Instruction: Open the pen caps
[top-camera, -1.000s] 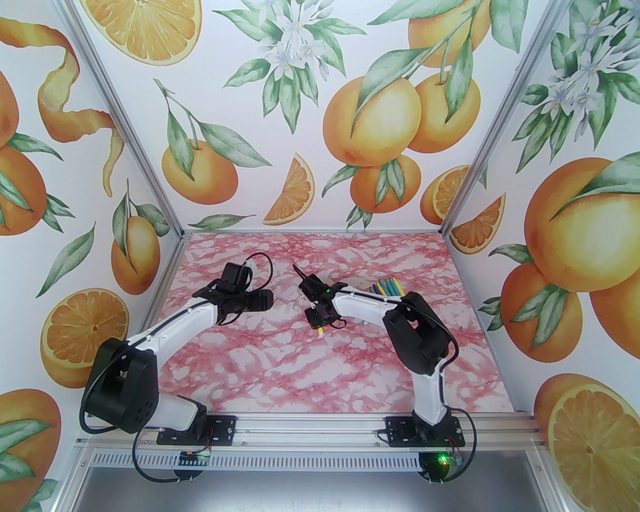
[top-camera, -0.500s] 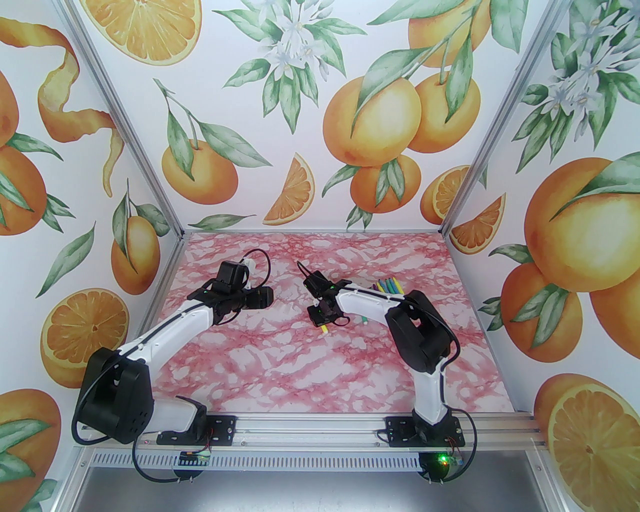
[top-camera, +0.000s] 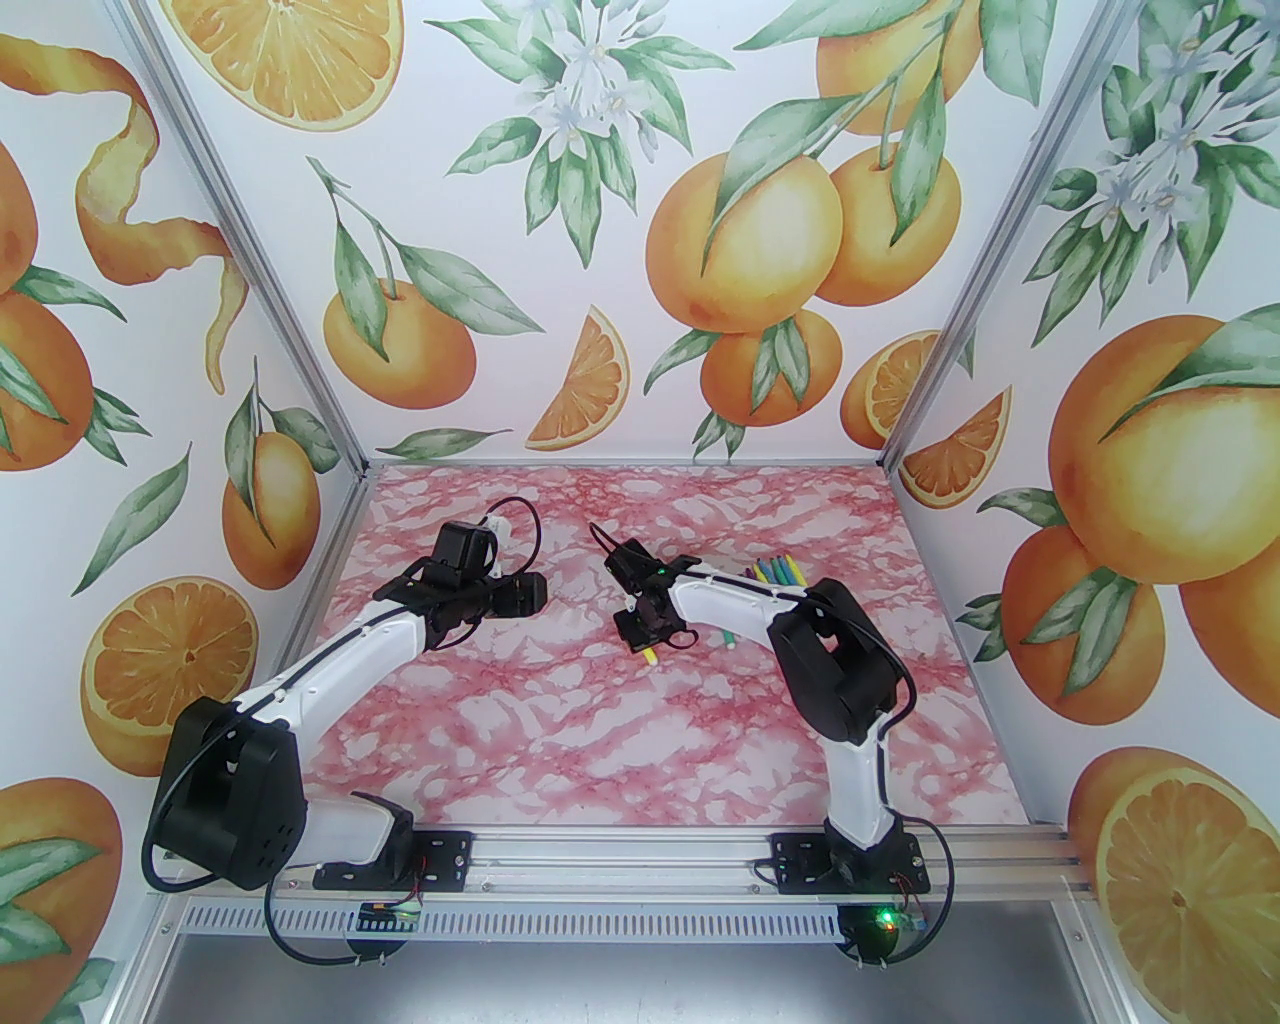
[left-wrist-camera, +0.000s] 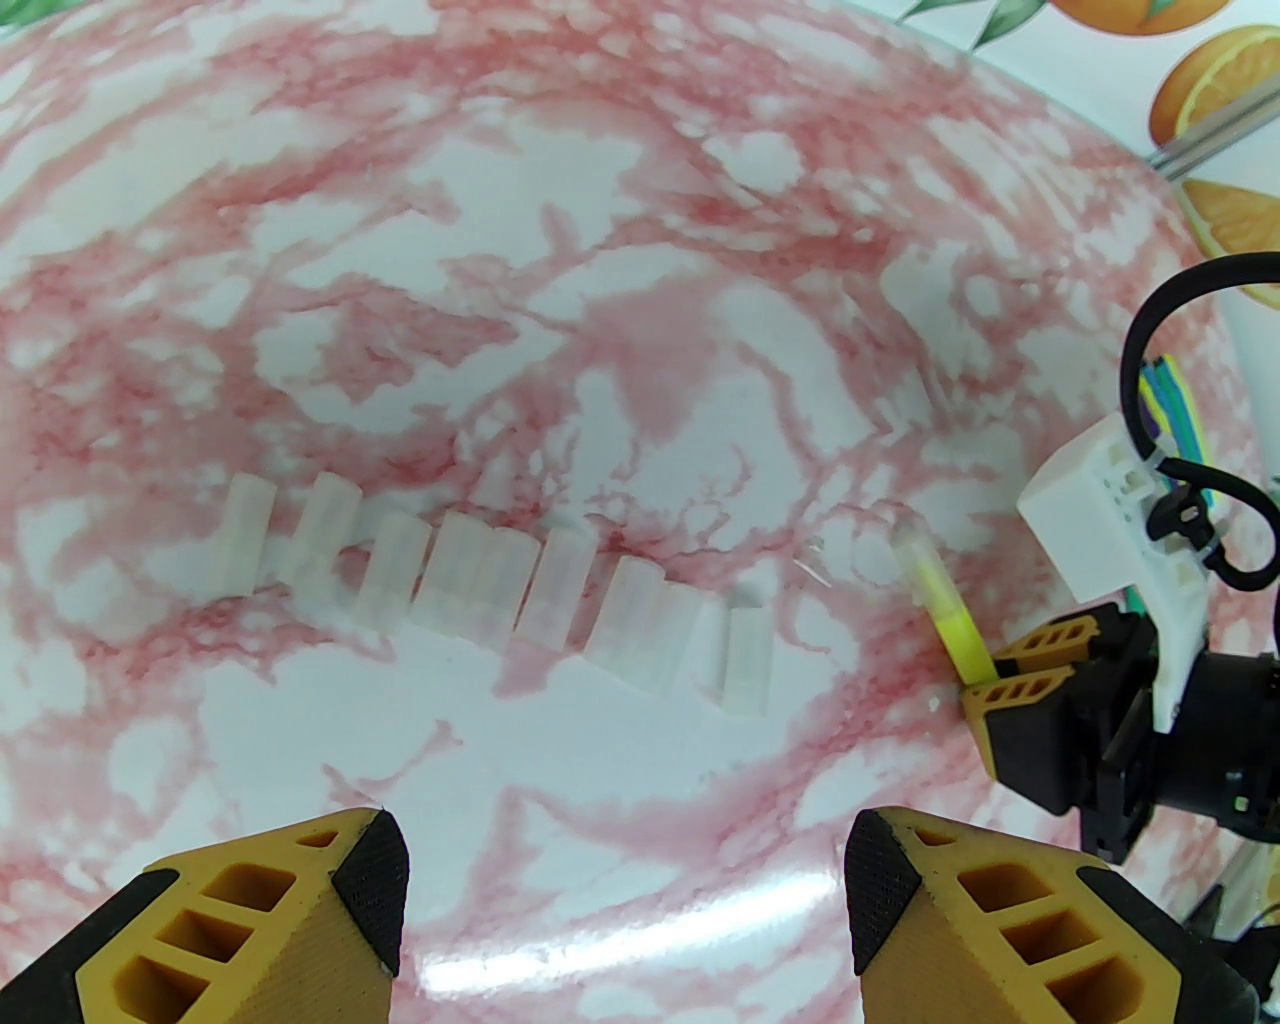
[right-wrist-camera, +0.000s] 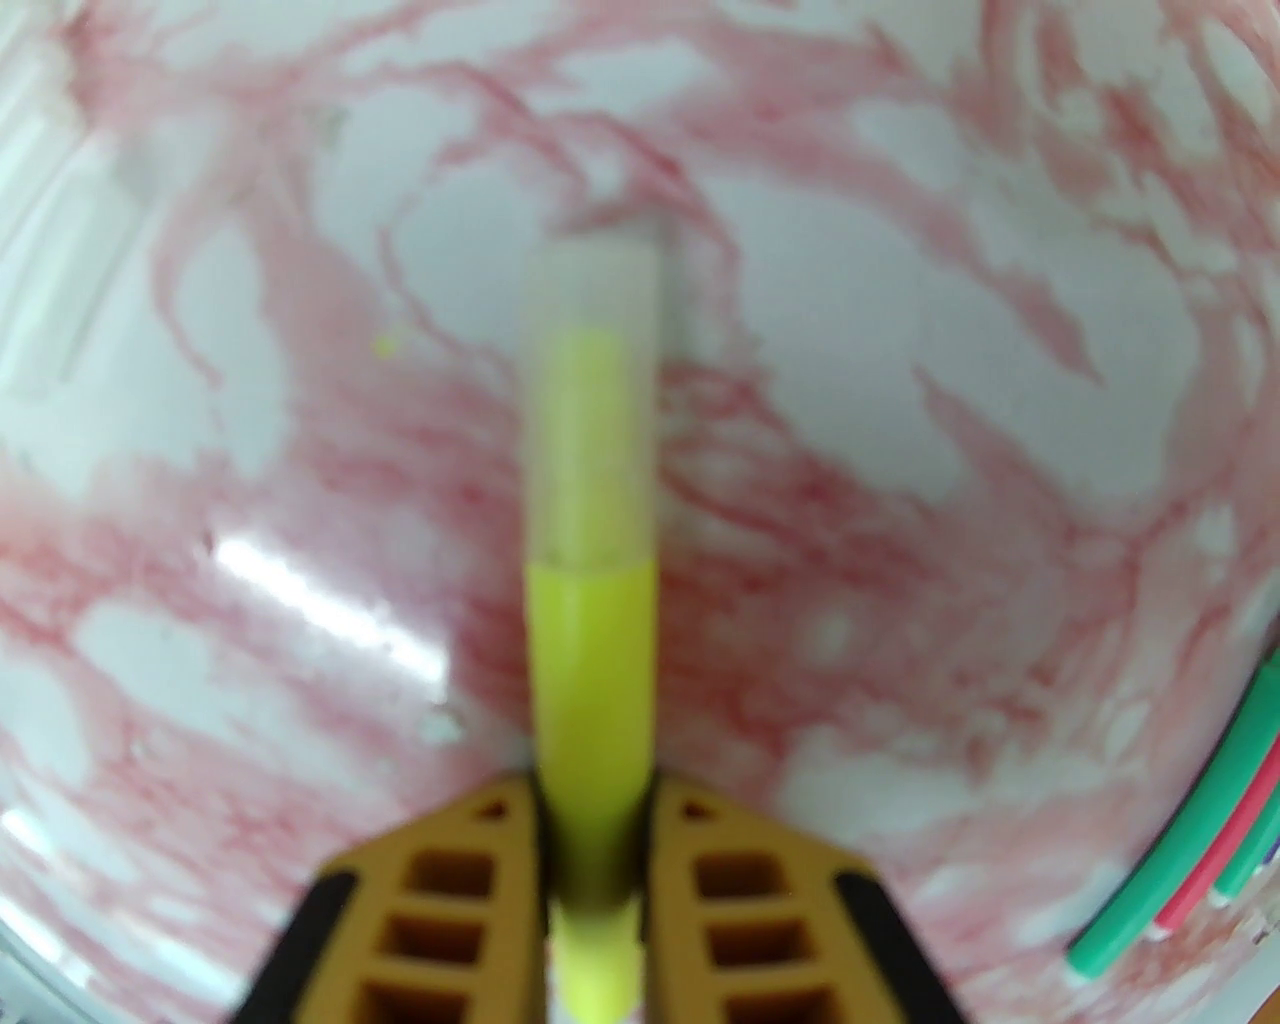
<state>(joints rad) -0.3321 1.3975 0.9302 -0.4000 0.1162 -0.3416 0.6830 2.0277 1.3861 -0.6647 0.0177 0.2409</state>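
Over the left half of the pink marbled tabletop (top-camera: 600, 760), the left gripper (left-wrist-camera: 625, 880) is held with jaws apart and empty above a row of pale translucent pen caps (left-wrist-camera: 500, 585), already pulled off. Near the middle, the right gripper (right-wrist-camera: 595, 830) is clamped on a bright yellow felt-tip pen (right-wrist-camera: 590, 680), whose cap (right-wrist-camera: 597, 420) is not yet removed. Toward the far right corner a bundle of coloured pens (top-camera: 772, 572) is seen; their caps cannot be judged. Most work seems done.
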